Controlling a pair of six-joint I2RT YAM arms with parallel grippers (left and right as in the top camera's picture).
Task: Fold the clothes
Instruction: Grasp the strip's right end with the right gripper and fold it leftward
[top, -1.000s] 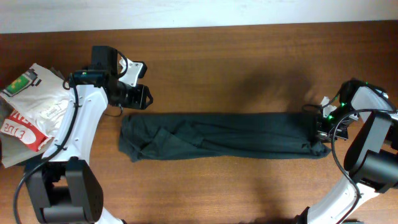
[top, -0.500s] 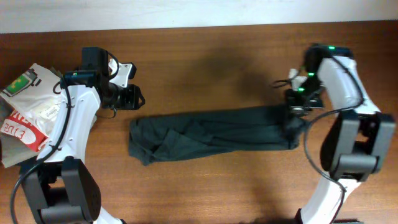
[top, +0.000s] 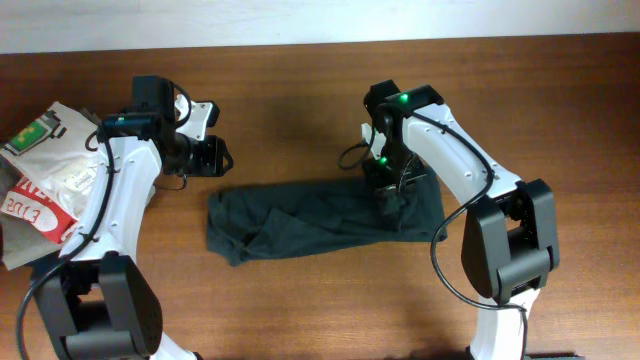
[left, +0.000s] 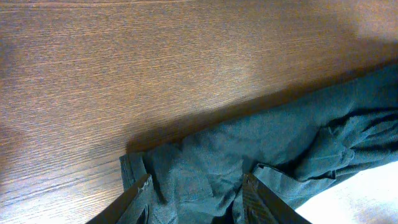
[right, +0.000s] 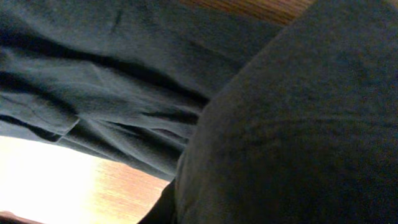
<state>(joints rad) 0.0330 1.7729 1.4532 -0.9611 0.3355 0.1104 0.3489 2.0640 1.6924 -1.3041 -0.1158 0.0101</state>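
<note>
The black T-shirt (top: 300, 220) lies as a long, narrow, crumpled strip across the middle of the table, with no letters showing. Its right end is folded back leftward over itself. My right gripper (top: 386, 190) sits on that doubled end and holds it. In the right wrist view dark cloth (right: 292, 137) fills the frame and hides the fingers. My left gripper (top: 214, 157) is open and empty just beyond the shirt's left end. In the left wrist view its fingers (left: 196, 199) spread over the shirt's left edge (left: 261, 149) without touching it.
A white folded tee with a green label (top: 55, 150) and a red-and-white printed garment (top: 30, 205) lie piled at the table's left edge, beside my left arm. Bare wood table (top: 300, 110) runs behind the shirt.
My right gripper has carried the shirt's right end from the far right to the table's middle, folding the strip over itself. The left arm drew back slightly, then stayed still.
</note>
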